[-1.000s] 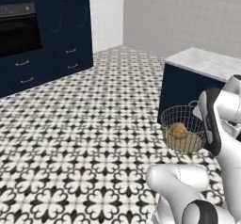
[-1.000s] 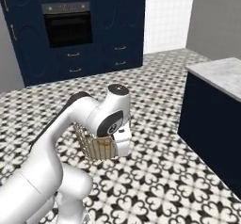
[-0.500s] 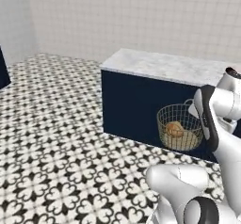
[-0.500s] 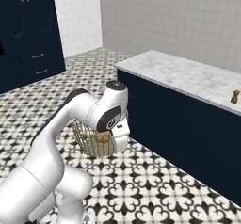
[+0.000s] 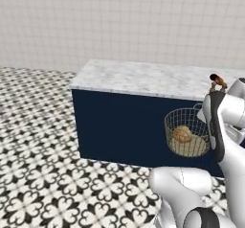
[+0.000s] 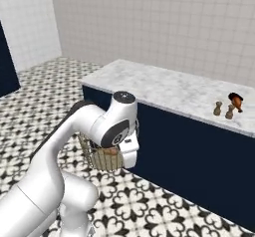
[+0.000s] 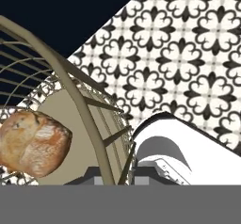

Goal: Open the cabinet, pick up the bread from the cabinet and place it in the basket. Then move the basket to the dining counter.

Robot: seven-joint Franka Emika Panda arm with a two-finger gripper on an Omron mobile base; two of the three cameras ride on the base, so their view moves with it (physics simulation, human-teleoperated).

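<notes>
While the basket (image 5: 188,132) hangs in the air in front of the navy side of the table (image 5: 143,78), well above the patterned floor (image 5: 38,174), the jaws are nearly shut, pinched on its wire rim, as the hand view shows. The bread (image 5: 182,134) lies inside on the pale bottom. Small brown items (image 6: 230,106) stand on the marble top. No writing or labels can be read.

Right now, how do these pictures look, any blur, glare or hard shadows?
Left base view: soft and slightly blurred, flat even light, no glare on the dining counter. Right base view: the same softness; the basket sits shaded under the arm. Hand view: sharpest, the bread crisp and evenly lit.
</notes>
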